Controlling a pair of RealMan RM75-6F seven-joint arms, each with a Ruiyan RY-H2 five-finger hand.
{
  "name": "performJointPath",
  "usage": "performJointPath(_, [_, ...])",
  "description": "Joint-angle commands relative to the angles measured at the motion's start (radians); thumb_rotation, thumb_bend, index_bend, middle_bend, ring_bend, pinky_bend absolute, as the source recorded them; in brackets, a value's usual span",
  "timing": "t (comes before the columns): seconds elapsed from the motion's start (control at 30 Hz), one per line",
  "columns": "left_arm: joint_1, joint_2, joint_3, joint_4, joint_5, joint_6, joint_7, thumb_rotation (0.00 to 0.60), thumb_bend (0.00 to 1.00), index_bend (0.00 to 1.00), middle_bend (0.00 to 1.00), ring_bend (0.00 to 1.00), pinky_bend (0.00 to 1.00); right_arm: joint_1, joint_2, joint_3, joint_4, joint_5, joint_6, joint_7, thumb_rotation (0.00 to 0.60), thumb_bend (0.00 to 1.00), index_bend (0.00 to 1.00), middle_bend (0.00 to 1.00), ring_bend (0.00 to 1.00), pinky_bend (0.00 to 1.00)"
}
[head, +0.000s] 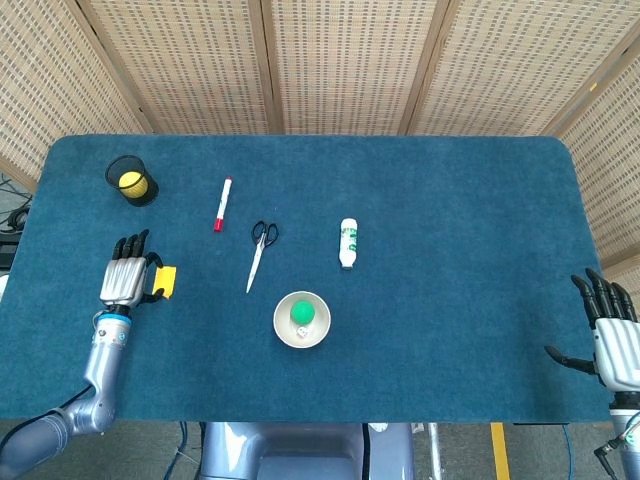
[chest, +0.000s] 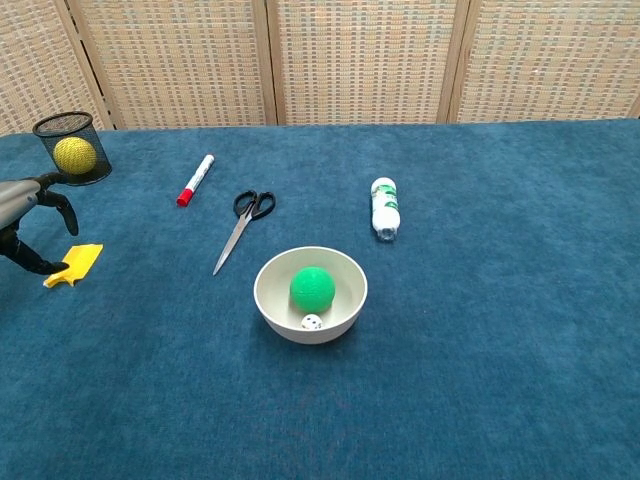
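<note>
Blue table (head: 450, 250); ball (chest: 312, 288) in bowl (chest: 275, 310)

Matt cloth below, woven panels behind, with plastic, mesh and metal lying between.

The table (head: 450, 200) is covered in a matt blue, felt-like cloth with a fine nap, and the wall panels (head: 340, 60) look like woven cane in pale wooden frames. The left hand (head: 124, 281) has a smooth grey metallic-looking back with dark matt fingers, next to a creased, matt yellow sheet (head: 164, 282). The cup (head: 131, 180) is black wire mesh. The bowl (chest: 345, 305) is smooth, faintly glossy and off-white; the green ball (chest: 312, 288) in it looks matt. The scissors (chest: 240, 228) show bright metal blades and black plastic handles. The bottle (chest: 384, 208) is glossy white plastic.
</note>
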Motion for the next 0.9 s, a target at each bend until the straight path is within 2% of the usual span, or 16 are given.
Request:
performJointPath(0.03, [0.005, 0.025, -0.007, -0.035, -0.001, 0.014, -0.001, 0.600, 0.25, 0.43, 0.00, 0.00, 0.00, 0.000, 0.000, 0.000, 0.000, 0.000, 0.000, -0.001, 0.600, 0.00, 0.00, 0.00, 0.00, 0.00])
performJointPath(0.43, [0.024, 0.137, 0.042, -0.180, -0.044, -0.062, 0.051, 0.600, 0.24, 0.43, 0.00, 0.00, 0.00, -0.001, 0.001, -0.002, -0.004, -0.002, 0.002, -0.003, 0.600, 0.00, 0.00, 0.00, 0.00, 0.00])
performJointPath(0.9, [-0.001, 0.115, 0.062, -0.170, -0.101, -0.085, 0.124, 0.600, 0.39, 0.43, 0.00, 0.00, 0.00, 0.000, 0.001, -0.003, -0.003, -0.002, -0.002, -0.003, 0.600, 0.00, 0.00, 0.00, 0.00, 0.00])
